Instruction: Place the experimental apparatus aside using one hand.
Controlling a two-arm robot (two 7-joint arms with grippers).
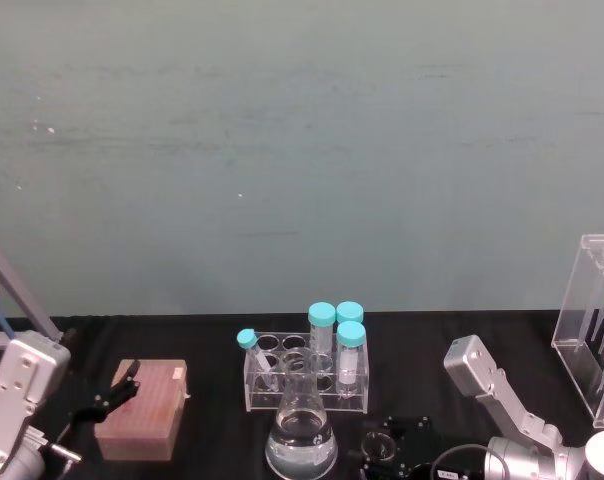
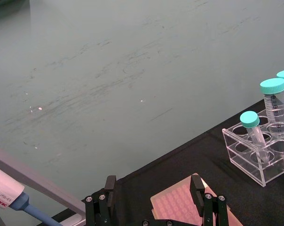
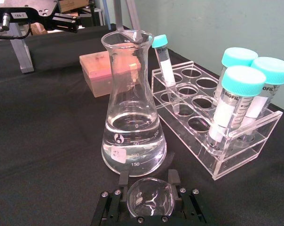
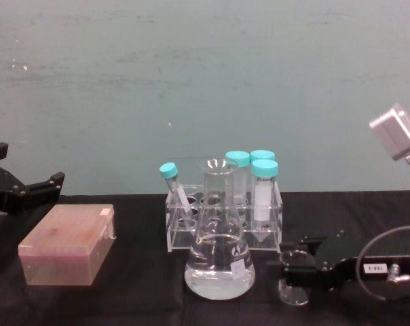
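Small beaker [image 3: 150, 200], partly hidden, within right pincer [image 3: 149, 179] beside flask [image 3: 132, 117]

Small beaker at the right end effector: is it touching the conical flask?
Apart. The chest view shows a strip of black cloth between the small beaker and the conical flask.

A flask [image 4: 218, 244] of clear liquid is set mid-worktop [image 4: 137, 299], just before a clear rack [image 4: 180, 239] of teal-capped tubes [image 4: 263, 197]. A pink box [image 4: 68, 252] is placed to the left. A small beaker [image 4: 293, 293] is gripped by the right claw [image 4: 294, 273] beside the flask; the left claw [image 4: 30, 166] is held spread at the left edge.
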